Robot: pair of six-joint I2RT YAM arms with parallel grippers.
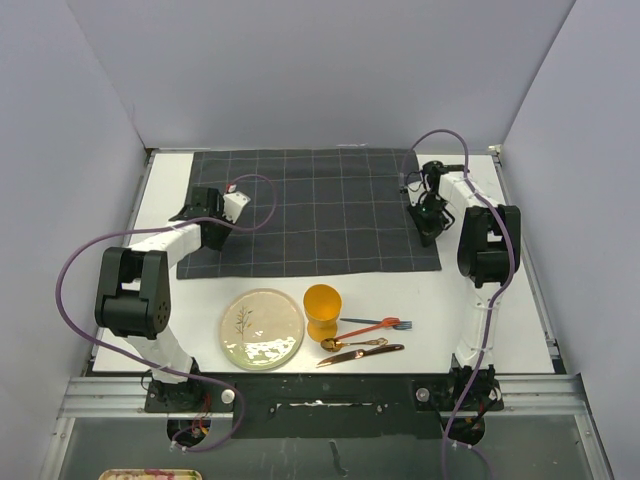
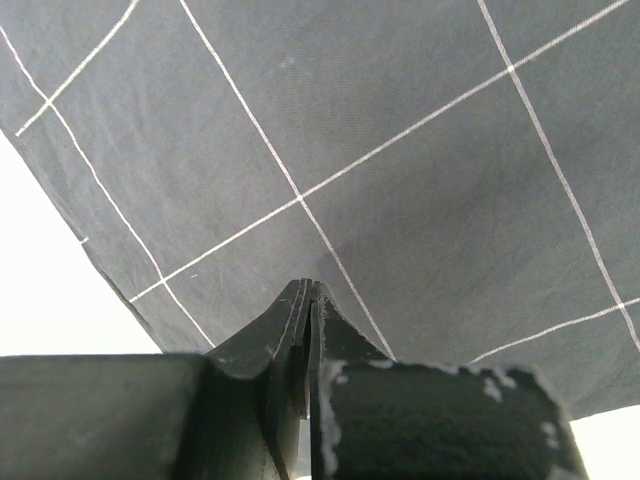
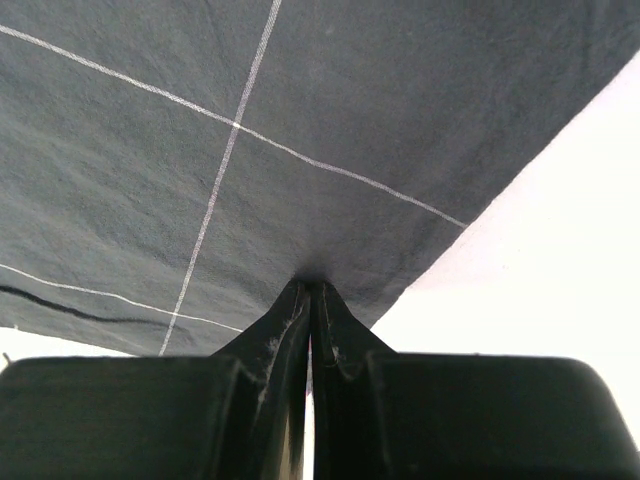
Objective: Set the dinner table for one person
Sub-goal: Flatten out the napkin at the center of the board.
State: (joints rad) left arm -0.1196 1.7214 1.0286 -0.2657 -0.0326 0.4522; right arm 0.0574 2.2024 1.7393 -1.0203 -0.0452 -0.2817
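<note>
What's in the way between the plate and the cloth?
Nothing visible. Only bare table lies between the plate and the cloth's near edge. The cup and cutlery sit to the plate's right, clear of that path.

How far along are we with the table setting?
Done: the dark grey grid-lined cloth lies spread flat on the white tabletop. In hand: the left hand and right hand are shut at its side edges; the right seems to pinch it. Left: the cream round plate, orange cup, blue-tipped fork, copper-coloured spoon and knife sit off the cloth.
</note>
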